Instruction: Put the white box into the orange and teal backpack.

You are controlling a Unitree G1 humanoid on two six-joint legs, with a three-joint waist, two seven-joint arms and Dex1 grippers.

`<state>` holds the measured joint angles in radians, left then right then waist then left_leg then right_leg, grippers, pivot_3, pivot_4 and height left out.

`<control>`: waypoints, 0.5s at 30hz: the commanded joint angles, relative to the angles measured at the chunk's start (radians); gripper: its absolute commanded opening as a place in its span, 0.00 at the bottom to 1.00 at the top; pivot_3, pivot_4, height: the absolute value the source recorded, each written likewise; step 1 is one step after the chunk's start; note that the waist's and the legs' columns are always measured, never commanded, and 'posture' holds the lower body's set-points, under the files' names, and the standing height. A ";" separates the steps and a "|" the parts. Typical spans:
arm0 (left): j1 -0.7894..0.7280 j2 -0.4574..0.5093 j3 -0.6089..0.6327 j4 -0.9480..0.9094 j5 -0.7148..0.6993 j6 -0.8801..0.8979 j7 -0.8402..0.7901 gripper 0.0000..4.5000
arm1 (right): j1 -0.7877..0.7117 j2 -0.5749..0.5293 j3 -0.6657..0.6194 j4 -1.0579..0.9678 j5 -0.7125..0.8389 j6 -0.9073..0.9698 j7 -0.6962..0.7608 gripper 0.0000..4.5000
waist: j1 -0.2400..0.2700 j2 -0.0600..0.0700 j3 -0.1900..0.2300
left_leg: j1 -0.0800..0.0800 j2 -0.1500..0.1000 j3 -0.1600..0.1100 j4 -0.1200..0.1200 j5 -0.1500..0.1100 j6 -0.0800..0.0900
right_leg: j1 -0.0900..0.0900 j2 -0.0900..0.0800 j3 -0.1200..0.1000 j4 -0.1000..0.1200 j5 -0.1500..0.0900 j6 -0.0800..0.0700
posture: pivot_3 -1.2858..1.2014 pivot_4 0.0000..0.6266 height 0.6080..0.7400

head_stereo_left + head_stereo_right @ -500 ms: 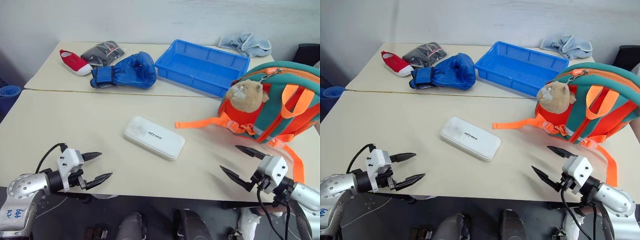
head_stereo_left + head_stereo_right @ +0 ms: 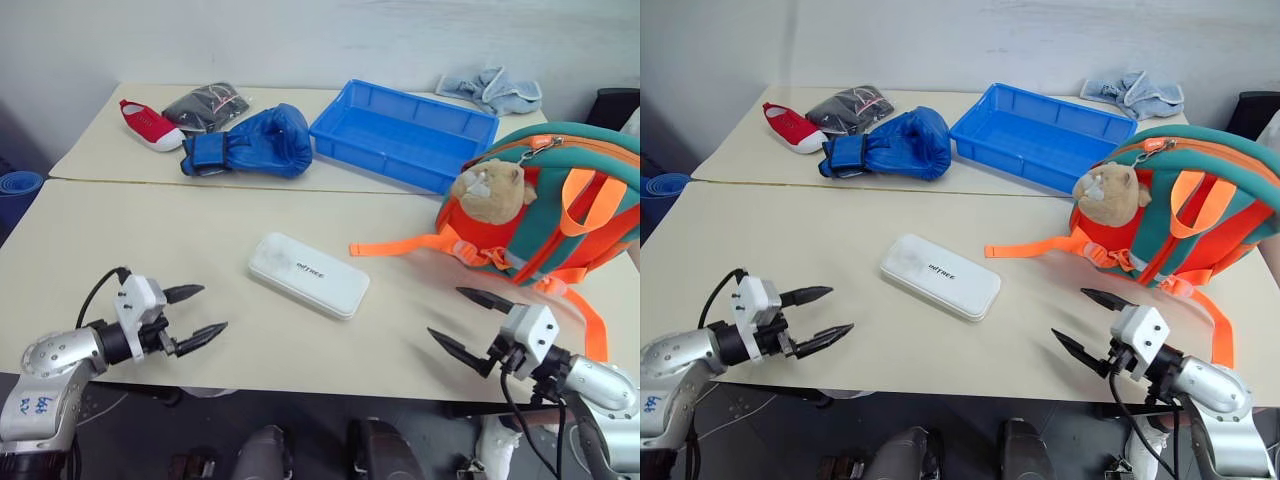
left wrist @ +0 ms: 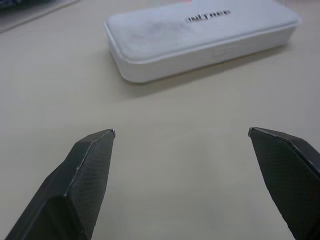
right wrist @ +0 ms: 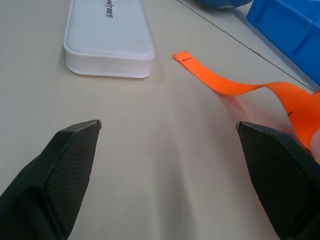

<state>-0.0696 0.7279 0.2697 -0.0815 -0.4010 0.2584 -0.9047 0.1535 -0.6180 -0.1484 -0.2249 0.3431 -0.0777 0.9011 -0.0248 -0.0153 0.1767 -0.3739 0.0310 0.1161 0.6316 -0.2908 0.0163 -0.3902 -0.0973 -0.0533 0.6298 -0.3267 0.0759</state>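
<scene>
So both grippers are spread wide and holding nothing: left gripper (image 2: 193, 313) hovers near the white box (image 2: 308, 275) on its left, right gripper (image 2: 472, 323) on its right. White box lies flat mid-desk (image 2: 150, 230). Orange and teal backpack (image 2: 555, 215) stands right of it, one orange strap (image 2: 395, 245) reaching toward the box.

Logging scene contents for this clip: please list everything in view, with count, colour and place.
white box: 1, white, flat on the near table, centre
orange and teal backpack: 1, orange and teal, right side; tan plush charm on its front
tray: 1, blue, far table
boxing glove: 1, blue, left of the tray
shoe: 1, red, far left
dark packet: 1, grey-black, beside the shoe
cloth: 1, light blue, far right
left gripper: black fingers, open, empty
right gripper: black fingers, open, empty
</scene>
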 commanded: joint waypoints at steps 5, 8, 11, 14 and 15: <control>-0.351 -0.066 -0.184 0.252 0.174 -0.041 0.090 0.47 | -0.133 -0.001 0.203 -0.027 -0.138 0.153 -0.039 0.41 | 0.004 -0.001 0.000 | -0.001 -0.001 0.001 0.002 0.001 -0.001 | 0.000 0.000 0.000 0.001 0.001 0.001 | 0.52 0.24 1.00; -0.460 -0.099 -0.230 0.382 0.253 -0.103 0.139 0.26 | -0.197 0.022 0.252 0.013 -0.172 0.185 -0.059 0.18 | 0.001 -0.002 0.000 | -0.003 -0.001 0.002 0.004 0.001 -0.002 | -0.001 0.001 0.000 0.000 0.001 0.002 | 0.52 0.24 1.00; -0.539 -0.124 -0.256 0.491 0.272 -0.130 0.131 0.05 | -0.267 0.029 0.289 0.046 -0.199 0.243 -0.061 0.00 | -0.006 -0.004 0.001 | -0.004 -0.001 0.005 0.006 0.001 -0.002 | -0.003 0.002 0.000 0.001 0.001 0.002 | 0.52 0.24 1.00; -0.591 -0.156 -0.278 0.565 0.279 -0.144 0.109 0.01 | -0.315 0.043 0.312 0.074 -0.223 0.267 -0.077 0.00 | -0.002 -0.004 0.001 | -0.004 0.000 0.005 0.011 0.001 -0.002 | -0.003 0.002 -0.001 0.004 0.001 0.002 | 0.52 0.24 1.00; -0.601 -0.166 -0.282 0.578 0.278 -0.152 0.101 0.01 | -0.326 0.049 0.318 0.079 -0.231 0.275 -0.087 0.00 | -0.001 -0.004 0.001 | -0.004 0.001 0.005 0.013 0.001 -0.002 | -0.003 0.002 -0.002 0.006 0.001 0.002 | 0.52 0.24 1.00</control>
<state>-0.6540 0.5696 -0.0073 0.4860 -0.1248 0.1323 -0.7911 -0.1628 -0.5770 0.1557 -0.1479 0.1309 0.1835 0.8312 -0.0255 -0.0192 0.1781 -0.3786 0.0320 0.1212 0.6458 -0.2906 0.0145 -0.3932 -0.0955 -0.0550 0.6362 -0.3256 0.0781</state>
